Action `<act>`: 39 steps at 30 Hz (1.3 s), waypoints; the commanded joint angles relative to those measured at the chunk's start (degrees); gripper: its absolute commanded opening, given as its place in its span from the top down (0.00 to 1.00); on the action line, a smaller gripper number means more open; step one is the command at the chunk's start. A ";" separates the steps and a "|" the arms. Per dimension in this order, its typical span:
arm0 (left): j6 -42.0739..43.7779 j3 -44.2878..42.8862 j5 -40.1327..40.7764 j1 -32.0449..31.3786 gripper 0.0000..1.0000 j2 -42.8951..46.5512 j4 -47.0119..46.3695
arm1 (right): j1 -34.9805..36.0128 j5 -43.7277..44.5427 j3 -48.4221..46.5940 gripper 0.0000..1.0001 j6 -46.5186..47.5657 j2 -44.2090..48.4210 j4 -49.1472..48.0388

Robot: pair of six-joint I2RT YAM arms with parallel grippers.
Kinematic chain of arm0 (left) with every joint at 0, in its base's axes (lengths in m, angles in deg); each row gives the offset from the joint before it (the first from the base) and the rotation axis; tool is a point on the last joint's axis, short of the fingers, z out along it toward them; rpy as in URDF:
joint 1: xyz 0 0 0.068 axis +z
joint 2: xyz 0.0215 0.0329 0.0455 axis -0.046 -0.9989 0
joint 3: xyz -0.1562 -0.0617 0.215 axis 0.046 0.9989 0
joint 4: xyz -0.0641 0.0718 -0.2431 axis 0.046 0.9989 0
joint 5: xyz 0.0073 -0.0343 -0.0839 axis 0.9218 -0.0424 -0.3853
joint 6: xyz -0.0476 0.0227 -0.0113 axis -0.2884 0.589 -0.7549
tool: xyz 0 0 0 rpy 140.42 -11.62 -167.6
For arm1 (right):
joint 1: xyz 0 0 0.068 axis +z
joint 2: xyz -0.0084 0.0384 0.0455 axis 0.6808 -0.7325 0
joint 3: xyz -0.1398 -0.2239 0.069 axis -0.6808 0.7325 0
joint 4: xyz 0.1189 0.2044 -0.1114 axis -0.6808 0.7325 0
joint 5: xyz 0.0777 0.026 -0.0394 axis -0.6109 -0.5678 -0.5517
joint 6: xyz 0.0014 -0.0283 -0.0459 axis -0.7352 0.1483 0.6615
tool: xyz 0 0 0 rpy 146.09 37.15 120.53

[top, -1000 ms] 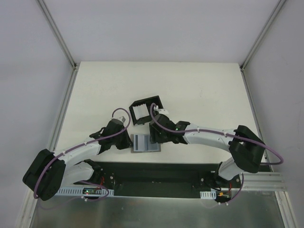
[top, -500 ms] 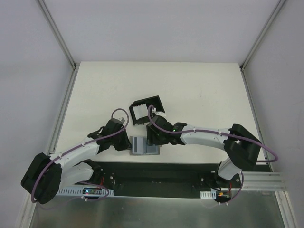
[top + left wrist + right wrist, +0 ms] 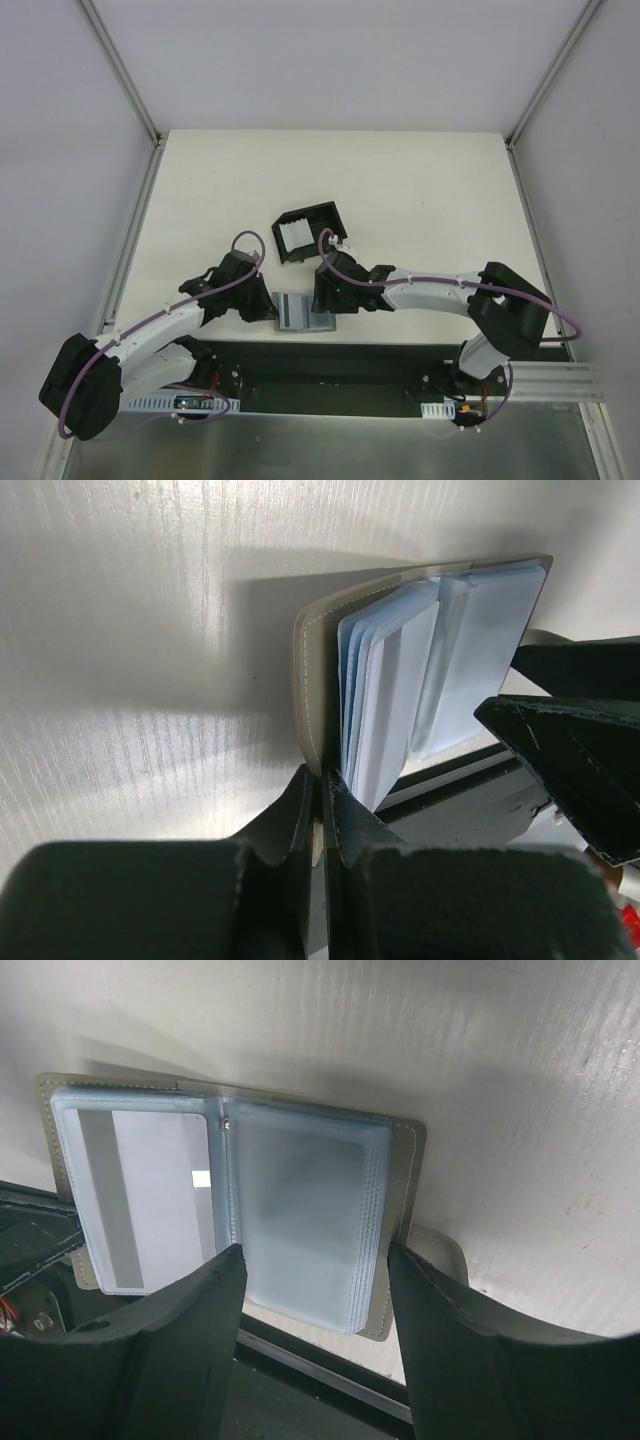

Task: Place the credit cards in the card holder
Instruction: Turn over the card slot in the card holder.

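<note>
The black card holder (image 3: 325, 212) lies skewed mid-desk (image 3: 420, 180), long axis roughly left-right; the open grey wallet (image 3: 295, 308) lies at the near edge; left tool (image 3: 322, 785) closed at its cover; right tool (image 3: 312, 1260) wide astride its clear sleeves (image 3: 300, 1210).

top: high overhead, looking down | wrists: close, facing tabletop (image 3: 400, 180) | shared: open grey wallet (image 3: 296, 310)

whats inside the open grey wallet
Clear plastic sleeves fill the wallet. One open sleeve shows a pale card with a grey stripe. The stacked sleeves beside it are frosted, so whatever they hold can't be seen.
</note>
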 commanded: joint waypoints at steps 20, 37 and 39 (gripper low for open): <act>0.11 -1.45 3.29 -0.27 1.00 -4.41 -0.40 | -0.12 -2.82 -1.28 0.62 0.88 3.13 -7.45; 0.72 -1.01 3.29 -0.27 1.00 -4.86 -1.20 | -0.03 -3.79 -2.69 0.60 1.85 3.05 -8.25; 0.72 -0.92 3.29 -0.27 1.00 -5.03 -1.20 | 0.14 -3.79 -2.69 0.59 2.02 3.31 -8.42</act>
